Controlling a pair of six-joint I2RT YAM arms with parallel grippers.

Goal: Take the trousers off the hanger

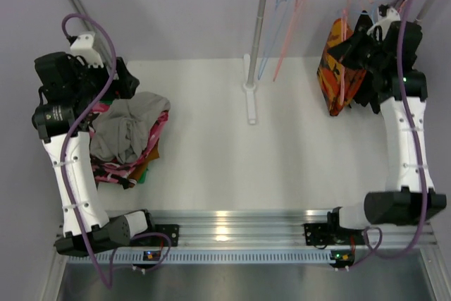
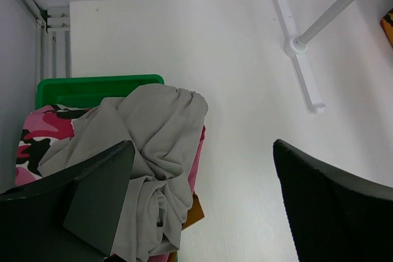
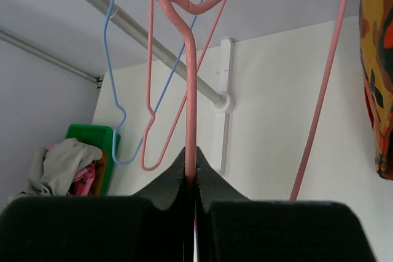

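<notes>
Diagonally, crumpled grey trousers atop camouflage pair.

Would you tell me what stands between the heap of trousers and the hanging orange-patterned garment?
In the top view, the rack's upright post and foot stand on the table between trousers and orange-patterned garment; empty blue and pink hangers hang above.

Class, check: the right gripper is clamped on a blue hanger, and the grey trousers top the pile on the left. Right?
Wrong: the hanger in the right gripper is pink, not blue, as the right wrist view shows. The grey trousers do top the left pile.
</notes>
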